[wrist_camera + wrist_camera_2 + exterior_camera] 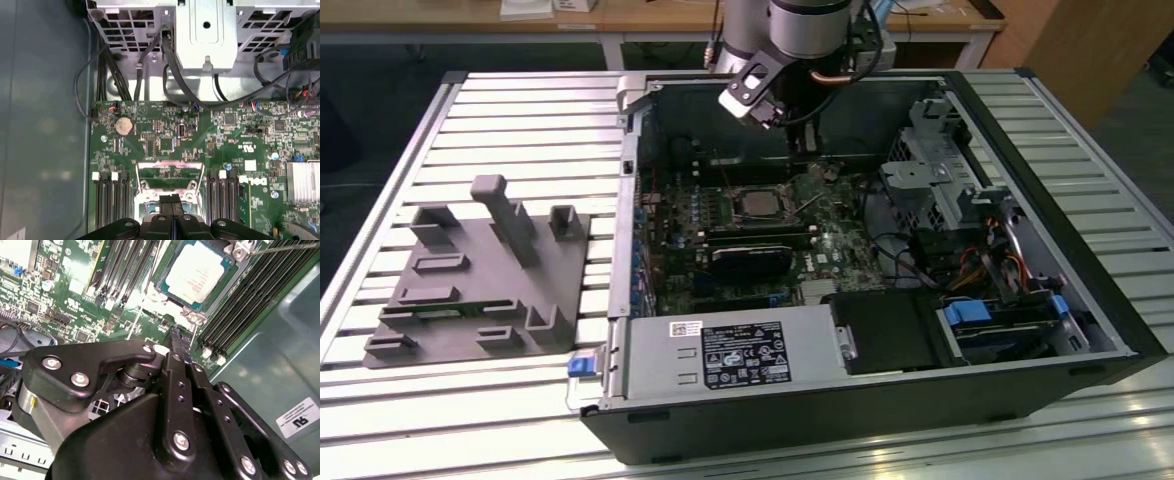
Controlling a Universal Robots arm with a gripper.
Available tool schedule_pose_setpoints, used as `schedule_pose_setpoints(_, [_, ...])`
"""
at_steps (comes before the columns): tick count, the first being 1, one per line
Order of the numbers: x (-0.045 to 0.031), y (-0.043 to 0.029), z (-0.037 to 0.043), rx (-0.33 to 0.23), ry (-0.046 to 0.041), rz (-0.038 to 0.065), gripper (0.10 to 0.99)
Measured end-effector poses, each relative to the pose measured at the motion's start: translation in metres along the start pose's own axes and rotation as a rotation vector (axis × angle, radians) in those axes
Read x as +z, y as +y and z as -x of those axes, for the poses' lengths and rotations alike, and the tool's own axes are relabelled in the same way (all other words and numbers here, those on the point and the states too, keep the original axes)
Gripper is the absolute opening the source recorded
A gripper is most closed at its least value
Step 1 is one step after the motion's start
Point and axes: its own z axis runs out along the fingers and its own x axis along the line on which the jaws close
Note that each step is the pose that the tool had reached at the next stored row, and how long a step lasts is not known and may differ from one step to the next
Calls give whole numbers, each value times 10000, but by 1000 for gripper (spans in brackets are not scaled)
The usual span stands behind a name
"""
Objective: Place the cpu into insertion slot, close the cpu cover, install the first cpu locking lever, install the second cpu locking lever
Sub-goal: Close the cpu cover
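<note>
Noted: cpu [195, 272] sits in insertion slot [728, 203] at the exterior view's centre; cpu cover [170, 167] looks raised, locking levers [285, 247] unlatched; gripper [170, 200] above, fingers together, seemingly empty.

my black metal gripper [180, 342] has its two fingers pressed tight together. the tips hang near the small flat silvery square chip [196, 271]. it lies in the square black socket [161, 286] on the green board [65, 295], between long black slots [122, 270].
</note>
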Motion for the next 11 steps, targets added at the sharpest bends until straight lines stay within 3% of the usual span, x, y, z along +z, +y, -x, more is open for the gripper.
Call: schedule_pose_setpoints(11, [14,164,-3,-1,-2,-1,106])
